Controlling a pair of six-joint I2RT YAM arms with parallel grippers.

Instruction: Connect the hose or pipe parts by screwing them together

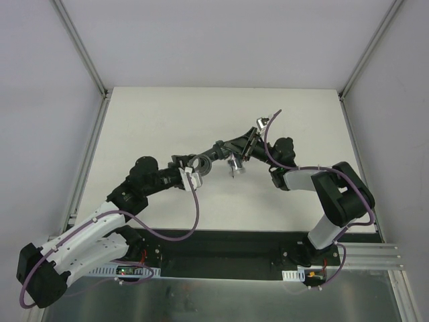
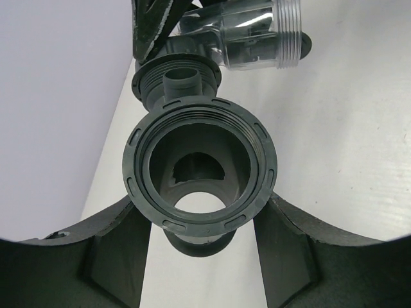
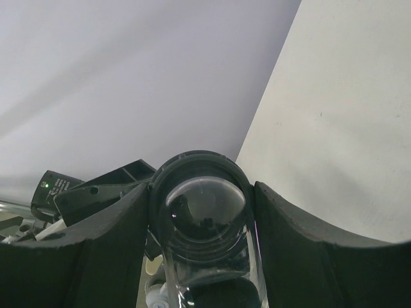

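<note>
The dark grey branched pipe fitting (image 2: 202, 221) faces the left wrist camera with its wide round socket open. My left gripper (image 2: 202, 202) is shut on it, one finger (image 2: 109, 256) pressed to each side. In the top view the fitting (image 1: 201, 163) is held above the table's middle. The translucent clear connector (image 2: 257, 32), threaded at its outer end, meets the fitting's far threaded collar (image 2: 176, 64). My right gripper (image 3: 202, 189) is shut on the clear connector (image 3: 205, 218), whose end sits against a dark ring (image 3: 196, 159). From above, the connector (image 1: 234, 166) hangs just under the right gripper (image 1: 242, 151).
The white table (image 1: 154, 121) lies beneath both arms, with grey walls and metal frame rails (image 1: 80, 60) around it. A purple cable (image 1: 194, 215) loops off the left arm. The left arm's wrist (image 3: 83, 192) shows at the left of the right wrist view.
</note>
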